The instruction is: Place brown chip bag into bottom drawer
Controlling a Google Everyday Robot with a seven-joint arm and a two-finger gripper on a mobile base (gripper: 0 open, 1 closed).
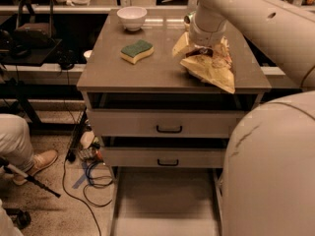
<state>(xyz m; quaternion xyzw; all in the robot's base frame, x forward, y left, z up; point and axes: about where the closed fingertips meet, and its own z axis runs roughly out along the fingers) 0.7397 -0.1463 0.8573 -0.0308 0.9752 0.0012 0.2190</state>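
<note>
Pincer (205,49) is down on the crumpled brown chip bag (214,73) in the upper right of the frame. The arm's thick wrist covers it from above, so I cannot tell whether it has a hold. The bag lies on the counter (147,80) near its front right edge, well apart from the green sponge (137,50) and the white bowl (132,17). At lower middle the bottom drawer (165,200) stands pulled out, probably so the bag can be lowered straight in.
</note>
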